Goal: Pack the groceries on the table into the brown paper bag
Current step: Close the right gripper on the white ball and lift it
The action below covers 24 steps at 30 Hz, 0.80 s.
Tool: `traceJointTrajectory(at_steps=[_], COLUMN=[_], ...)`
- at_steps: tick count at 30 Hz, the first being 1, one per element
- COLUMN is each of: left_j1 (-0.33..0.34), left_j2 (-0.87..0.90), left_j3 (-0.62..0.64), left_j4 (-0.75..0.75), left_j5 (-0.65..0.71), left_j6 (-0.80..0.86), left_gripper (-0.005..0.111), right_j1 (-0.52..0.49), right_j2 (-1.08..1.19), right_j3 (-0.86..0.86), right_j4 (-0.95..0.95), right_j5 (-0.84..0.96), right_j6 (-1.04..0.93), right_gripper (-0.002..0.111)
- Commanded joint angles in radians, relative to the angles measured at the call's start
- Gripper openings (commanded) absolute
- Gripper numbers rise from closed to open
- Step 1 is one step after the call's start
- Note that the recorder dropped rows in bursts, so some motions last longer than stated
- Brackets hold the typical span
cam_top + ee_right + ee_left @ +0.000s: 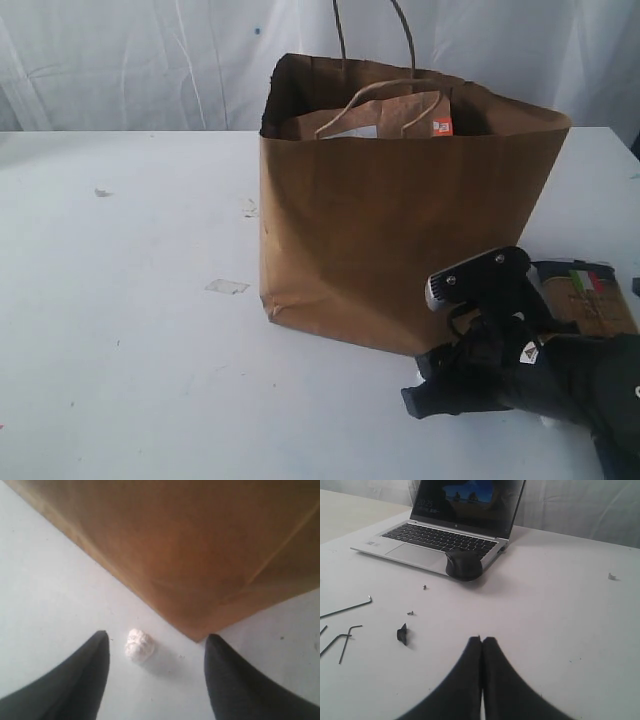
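The right pincer (157, 636), released and empty, sits at a corner of the brown paper bag (400, 230). Best to grip the spaghetti packet (590, 300) beside the bag crosswise, then lift above its rim

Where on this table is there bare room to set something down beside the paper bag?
The bare stretch of table left of the brown paper bag, marked only by small scuffs. Right of the bag is crowded: the open right gripper, a small white lump and the spaghetti packet sit there.
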Motion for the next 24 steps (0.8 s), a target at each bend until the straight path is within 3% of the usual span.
traceJointTrajectory(at_steps=[1, 12, 15, 21, 24], left_j1=[-0.007, -0.007, -0.007, -0.007, -0.007], left_j2=[-0.004, -0.004, -0.004, -0.004, -0.004], left_j3=[0.004, 0.004, 0.004, 0.004, 0.004], left_j4=[0.016, 0.016, 0.016, 0.016, 0.016], left_j5=[-0.001, -0.001, -0.001, -0.001, -0.001], left_j6=[-0.002, -0.002, -0.002, -0.002, -0.002], left_gripper=[0.0, 0.0, 0.0, 0.0, 0.0], right_j1=[0.019, 0.03, 0.03, 0.03, 0.03], right_j2=[0.027, 0.158, 0.168, 0.168, 0.168], right_j3=[-0.044, -0.063, -0.063, -0.063, -0.063], right_j4=[-0.026, -0.031, -0.031, -0.033, -0.033], right_j5=[0.047, 0.002, -0.002, -0.002, 0.014], right_j6=[0.012, 0.007, 0.011, 0.011, 0.013], right_gripper=[0.053, 0.05, 0.039, 0.0, 0.0])
